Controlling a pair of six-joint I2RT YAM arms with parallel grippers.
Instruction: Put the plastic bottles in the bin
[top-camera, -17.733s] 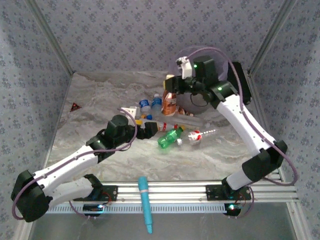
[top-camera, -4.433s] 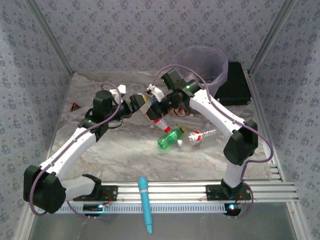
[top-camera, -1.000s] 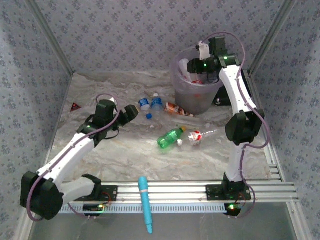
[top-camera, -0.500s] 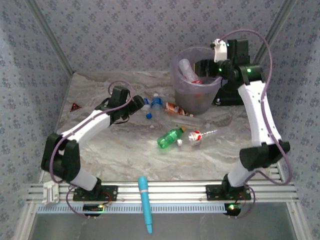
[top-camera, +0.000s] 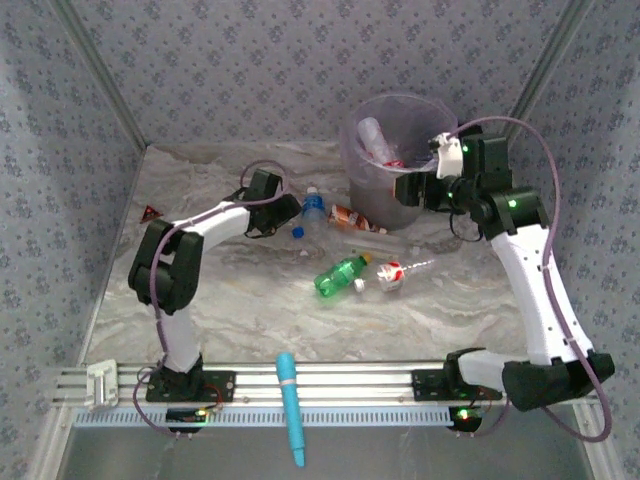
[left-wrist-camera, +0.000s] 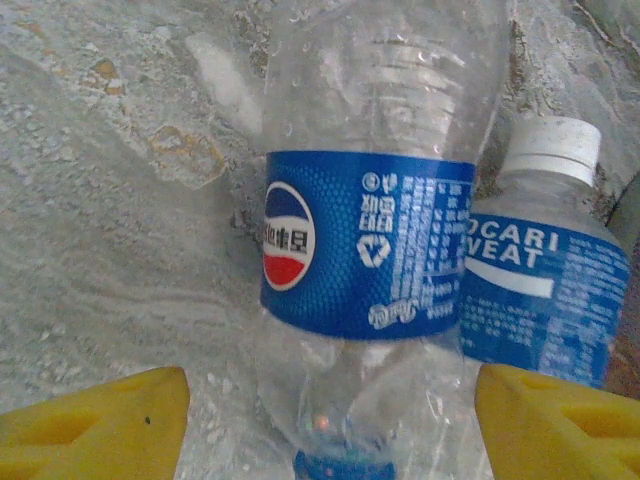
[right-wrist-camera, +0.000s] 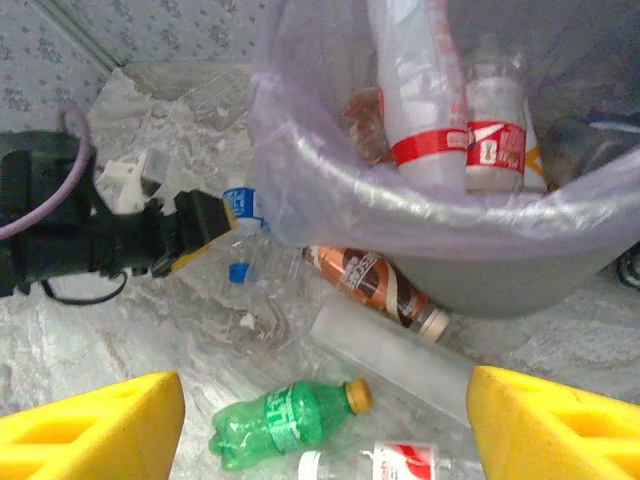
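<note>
My left gripper (left-wrist-camera: 330, 432) stands open astride the neck end of a clear bottle with a blue label (left-wrist-camera: 365, 240) that lies on the table; the yellow fingers (left-wrist-camera: 95, 425) do not touch it. A second blue-labelled bottle with a white cap (left-wrist-camera: 545, 290) lies beside it. From above, the left gripper (top-camera: 286, 209) is at these bottles (top-camera: 313, 204). My right gripper (right-wrist-camera: 325, 430) is open and empty, just in front of the pale-purple bin (top-camera: 372, 172). The bin (right-wrist-camera: 300, 140) holds red-labelled white bottles (right-wrist-camera: 425, 95). A brown bottle (right-wrist-camera: 365, 280), a green one (right-wrist-camera: 285, 420) and a red-labelled clear one (right-wrist-camera: 385, 465) lie on the table.
A frosted clear tube (right-wrist-camera: 390, 350) lies between the brown and green bottles. A light-blue pen-shaped tool (top-camera: 290, 405) rests across the near rail. A small red triangle (top-camera: 150, 212) sits at the far left. Patterned walls close in three sides.
My right gripper has opened and come away from the bin's top to its front right side. The left arm has swung right onto the blue-labelled bottles, its jaws narrowing.
</note>
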